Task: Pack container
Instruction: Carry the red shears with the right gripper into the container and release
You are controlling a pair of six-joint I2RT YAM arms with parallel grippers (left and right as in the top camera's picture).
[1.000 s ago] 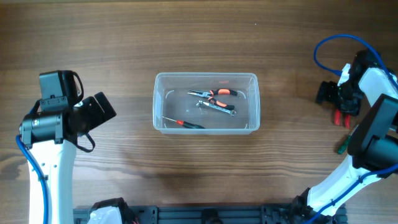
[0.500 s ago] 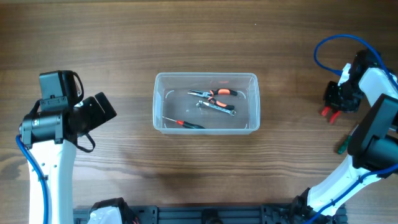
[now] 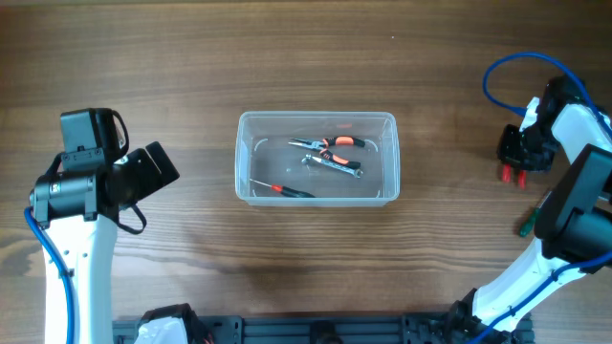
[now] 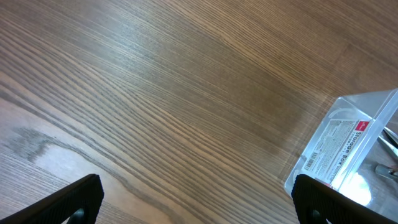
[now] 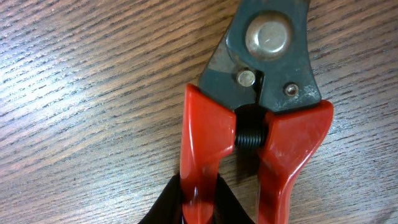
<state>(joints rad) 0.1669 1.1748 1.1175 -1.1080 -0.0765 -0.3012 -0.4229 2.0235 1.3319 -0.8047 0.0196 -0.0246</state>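
The clear plastic container [image 3: 316, 117] stands mid-table. Inside it lie orange-handled pliers [image 3: 330, 143], a small metal tool [image 3: 335, 165] and a red-and-black screwdriver [image 3: 284, 190]. At the far right, red-handled cutters [image 3: 513, 174] lie on the wood. My right gripper [image 3: 521, 153] is shut on them. In the right wrist view the black fingers [image 5: 168, 205] pinch the left red handle [image 5: 200, 149], and my right gripper [image 5: 199, 202] sits low in the frame. My left gripper [image 3: 143, 177] hangs open left of the container. It holds nothing [image 4: 199, 205], and the container's labelled corner [image 4: 348, 146] shows at right.
A green-handled tool [image 3: 526, 226] peeks out from under the right arm near the table's right edge. A blue cable [image 3: 497, 81] loops above the right arm. Bare wood lies between both arms and the container.
My right gripper has closed from wide open onto one red handle of the cutters, and the cutters have shifted slightly on the table. The left arm has not moved.
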